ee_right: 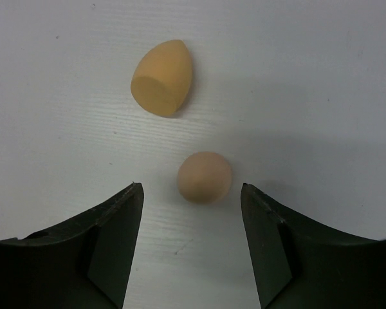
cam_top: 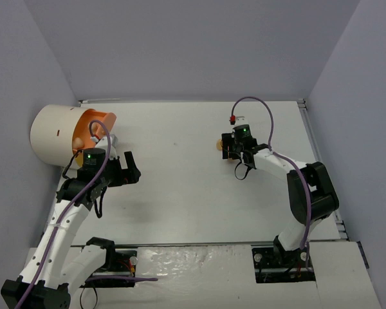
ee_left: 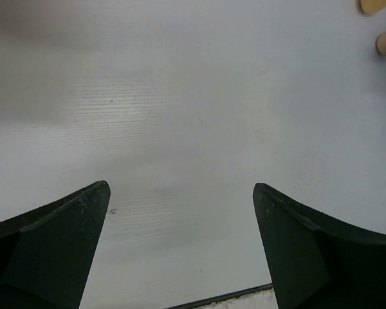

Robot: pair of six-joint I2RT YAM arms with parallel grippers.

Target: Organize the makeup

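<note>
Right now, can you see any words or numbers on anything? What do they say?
There are no words or numbers here that can be read.
The cream cylinder has one tiny dark mark on its side, too small to read.
The pointed peach sponge is plain, with no writing.
The rounder peach sponge is plain too.

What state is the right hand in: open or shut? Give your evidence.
Open. The right hand shows its fingers wide apart in its wrist view, with a round peach sponge ungripped between their tips.
</note>
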